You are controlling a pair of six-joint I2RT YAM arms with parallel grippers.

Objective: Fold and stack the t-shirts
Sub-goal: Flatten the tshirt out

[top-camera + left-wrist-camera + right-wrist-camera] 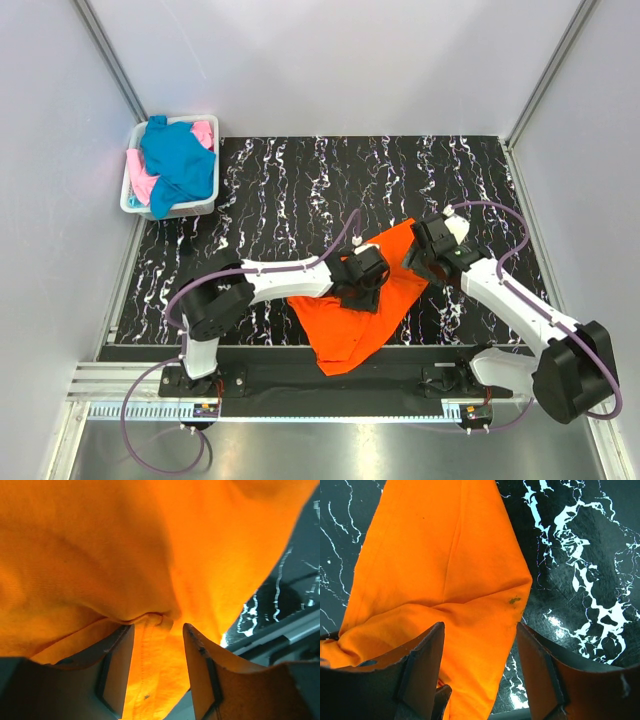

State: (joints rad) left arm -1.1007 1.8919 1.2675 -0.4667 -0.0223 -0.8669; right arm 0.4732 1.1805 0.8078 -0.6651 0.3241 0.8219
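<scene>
Arm bases [205,375]: at the near edge of the marbled surface [300,180], both arms reaching in over the orange t-shirt [350,330].
Orange t-shirt: spread, rumpled, front centre of the surface.
Basket [170,210]: at the far-left corner, teal t-shirt [178,160] heaped over pink t-shirt [143,185].
Left pincer [158,627]: released, jaws apart, an orange hem fold at their tips.
Right pincer [480,627]: released, jaws wide, orange cloth lying flat between them.

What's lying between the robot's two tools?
The orange t-shirt lies between the left tool and the right tool. The top view shows this best.
</scene>
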